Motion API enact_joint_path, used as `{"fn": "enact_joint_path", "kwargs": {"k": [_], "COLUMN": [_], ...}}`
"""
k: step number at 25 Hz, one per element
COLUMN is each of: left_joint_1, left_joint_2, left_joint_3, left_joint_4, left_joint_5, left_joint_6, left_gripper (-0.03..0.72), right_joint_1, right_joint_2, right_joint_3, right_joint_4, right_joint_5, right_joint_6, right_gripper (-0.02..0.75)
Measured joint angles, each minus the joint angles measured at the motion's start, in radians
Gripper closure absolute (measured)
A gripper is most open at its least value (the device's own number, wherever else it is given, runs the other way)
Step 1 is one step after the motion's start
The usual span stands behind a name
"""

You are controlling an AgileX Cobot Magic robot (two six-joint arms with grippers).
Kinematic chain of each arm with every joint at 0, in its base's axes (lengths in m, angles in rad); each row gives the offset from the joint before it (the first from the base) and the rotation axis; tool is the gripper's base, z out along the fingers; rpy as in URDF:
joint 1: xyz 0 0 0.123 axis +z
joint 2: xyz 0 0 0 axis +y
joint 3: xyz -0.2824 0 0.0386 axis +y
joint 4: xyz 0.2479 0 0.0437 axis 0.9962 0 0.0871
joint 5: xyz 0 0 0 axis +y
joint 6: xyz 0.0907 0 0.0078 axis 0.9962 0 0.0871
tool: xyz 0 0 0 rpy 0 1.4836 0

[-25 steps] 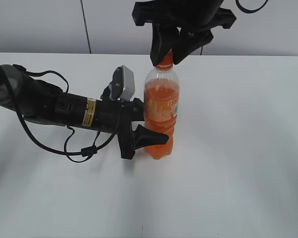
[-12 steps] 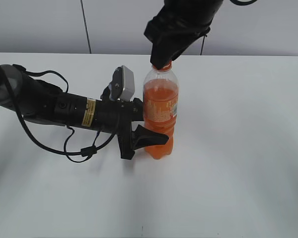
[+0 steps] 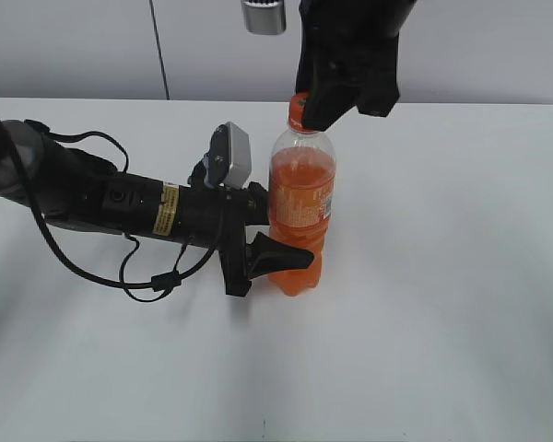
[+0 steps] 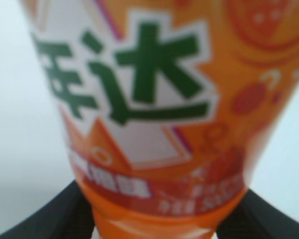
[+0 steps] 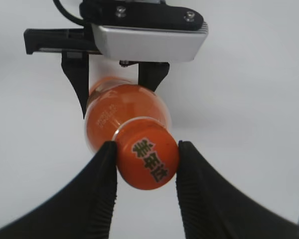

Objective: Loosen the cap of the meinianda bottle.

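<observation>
Ext. view: tall clear plastic meinianda bottle (image 3: pixel 300 207) of orange drink stands upright on the white table (image 3: pixel 442 304), roughly mid-table. Left gripper (image 3: pixel 267 241), black, comes in sideways from the left of the bottle, fingers clamped on either side of the bottle's lower body below the orange label band. A grey wrist camera block (image 3: pixel 230 155) sits on that arm just left of the bottle's shoulder. Right gripper (image 3: pixel 318 109), black, comes from above and is closed over the bottle's top; only a sliver of the small round orange plastic cap (image 3: pixel 297 109) shows at its left edge.

L wrist view: bottle (image 4: pixel 154 119) fills the frame, blurred; label w/ green characters on white. Two black fingers (image 4: pixel 50 219) show at bottom, one each side of the bottle, touching it.

R wrist view: looking down on the bottle. Cap (image 5: pixel 148 154) w/ dark characters on top sits between the two black ribbed pads (image 5: pixel 107 184) of the right gripper (image 5: pixel 145 159), both pads pressed against its sides. Beyond the bottle's shoulder (image 5: pixel 124 107), the left gripper (image 5: pixel 119 82) holds the body, grey camera block (image 5: pixel 147 42) above it.
</observation>
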Motion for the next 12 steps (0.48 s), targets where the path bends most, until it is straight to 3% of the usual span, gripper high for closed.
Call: {"fn": "enact_joint_path", "kwargs": {"k": [5, 12], "left_joint_1": [-0.002, -0.002], "left_joint_2": [0.0, 0.0], "left_joint_3": [0.0, 0.0], "left_joint_4": [-0.003, -0.004], "left_joint_5": [0.002, 0.002], "left_joint_6": [0.0, 0.0], "left_gripper": [0.279, 0.279], "right_joint_1": [0.001, 0.001], "right_joint_2": [-0.002, -0.003], "right_joint_3": [0.0, 0.0], "right_joint_4": [-0.018, -0.018], "right_joint_5": [0.001, -0.012], "right_joint_6": [-0.175, -0.28], "right_gripper": [0.463, 0.463]}}
